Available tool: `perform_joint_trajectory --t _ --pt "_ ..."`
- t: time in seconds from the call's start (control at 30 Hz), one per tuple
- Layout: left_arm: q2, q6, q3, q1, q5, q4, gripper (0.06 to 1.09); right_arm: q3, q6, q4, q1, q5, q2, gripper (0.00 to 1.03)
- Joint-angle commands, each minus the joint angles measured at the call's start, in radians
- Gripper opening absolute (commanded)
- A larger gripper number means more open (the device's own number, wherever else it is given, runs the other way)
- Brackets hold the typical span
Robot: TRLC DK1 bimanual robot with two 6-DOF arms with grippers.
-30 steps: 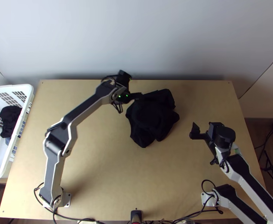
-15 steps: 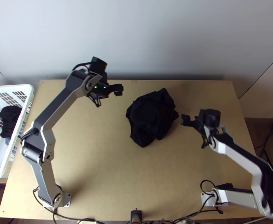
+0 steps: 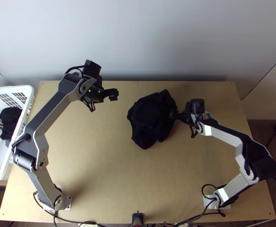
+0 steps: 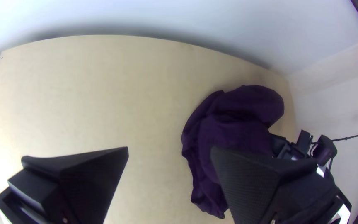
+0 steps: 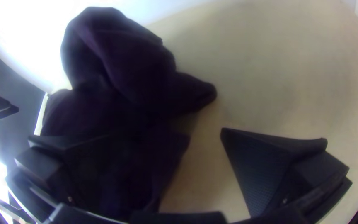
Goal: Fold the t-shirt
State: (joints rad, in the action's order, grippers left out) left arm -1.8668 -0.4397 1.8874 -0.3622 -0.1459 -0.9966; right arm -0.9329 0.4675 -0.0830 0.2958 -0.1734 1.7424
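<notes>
My black right gripper [image 5: 165, 133] reached the bunched black cloth t-shirt [image 3: 149, 117]; left gripper [image 4: 169, 148] backed off. Both wide open, empty; grasp likely next.

The t-shirt [image 3: 151, 117] is plain, black to very dark purple. The bench [image 3: 100, 162] is light tan; the wall [image 3: 138, 41], pale blue-grey. A white basket [image 3: 9, 89] has gridded slots. The left arm [image 3: 49, 113] and right arm [image 3: 225, 135] are silver-grey and black. The left pincer [image 3: 114, 94] and right pincer [image 3: 174, 114] are black, with finely textured pads [image 4: 249, 182].
</notes>
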Motion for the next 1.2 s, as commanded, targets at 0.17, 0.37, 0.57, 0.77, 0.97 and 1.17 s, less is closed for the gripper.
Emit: perform_joint_trajectory --t 0.17,0.37,0.57,0.77,0.97,1.17 --pt "0.000 0.012 -0.042 0.022 0.000 0.009 1.03 -0.052 -0.046 0.100 0.054 -0.061 -0.040 0.31" --pt "-0.006 0.010 -0.057 0.022 0.000 0.016 1.03 -0.081 -0.052 0.115 0.043 -0.066 -0.115 0.03" --pt "0.006 0.012 -0.065 0.020 -0.001 0.016 1.03 -0.280 -0.086 0.374 0.037 -0.066 -0.268 0.03" --pt "0.040 0.015 -0.177 -0.015 0.000 0.067 1.03 -0.642 -0.079 0.589 0.068 -0.066 -0.320 0.03" --pt "0.075 0.015 -0.221 -0.060 0.000 0.110 1.03 -1.011 -0.069 0.675 0.131 -0.054 -0.245 0.03" --pt "0.104 0.024 -0.240 -0.072 0.000 0.108 1.03 -1.255 -0.063 0.621 0.134 -0.014 -0.195 0.03"
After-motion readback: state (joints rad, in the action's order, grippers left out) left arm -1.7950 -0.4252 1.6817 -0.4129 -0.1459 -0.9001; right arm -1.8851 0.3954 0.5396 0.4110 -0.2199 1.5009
